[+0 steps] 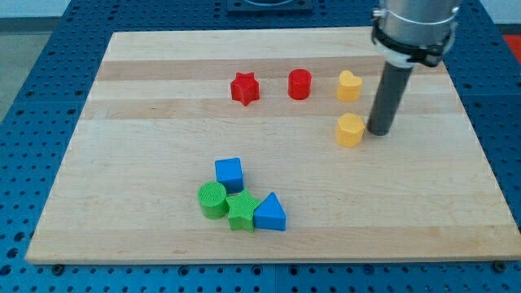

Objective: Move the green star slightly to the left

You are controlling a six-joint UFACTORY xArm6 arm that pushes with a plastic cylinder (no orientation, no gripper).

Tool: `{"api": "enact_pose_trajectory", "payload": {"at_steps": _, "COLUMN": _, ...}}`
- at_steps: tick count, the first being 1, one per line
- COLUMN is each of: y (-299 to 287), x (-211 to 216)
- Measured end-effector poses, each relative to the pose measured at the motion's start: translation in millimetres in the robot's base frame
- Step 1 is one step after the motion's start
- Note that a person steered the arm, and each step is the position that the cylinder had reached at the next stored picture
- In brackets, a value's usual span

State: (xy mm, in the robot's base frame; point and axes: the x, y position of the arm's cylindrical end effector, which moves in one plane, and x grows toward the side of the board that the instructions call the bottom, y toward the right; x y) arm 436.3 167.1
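The green star [241, 212] lies near the view's bottom, left of centre. It is wedged between a green cylinder [212, 200] on its left, a blue triangle [270, 213] on its right and a blue cube [229, 173] just above it. My tip [379, 131] rests on the board far up and to the right of the star, just right of a yellow hexagon block [350, 129].
A red star [244, 89], a red cylinder [299, 84] and a yellow heart-like block [349, 85] stand in a row near the view's top. The wooden board [122, 146] lies on a blue perforated table [24, 98].
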Motion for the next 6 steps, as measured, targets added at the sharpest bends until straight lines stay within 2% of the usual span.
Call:
{"api": "enact_pose_trajectory", "payload": {"at_steps": 2, "y": 0, "x": 53}}
{"api": "enact_pose_trajectory", "payload": {"at_steps": 3, "y": -42, "x": 119}}
{"api": "enact_pose_trajectory", "payload": {"at_steps": 6, "y": -154, "x": 128}}
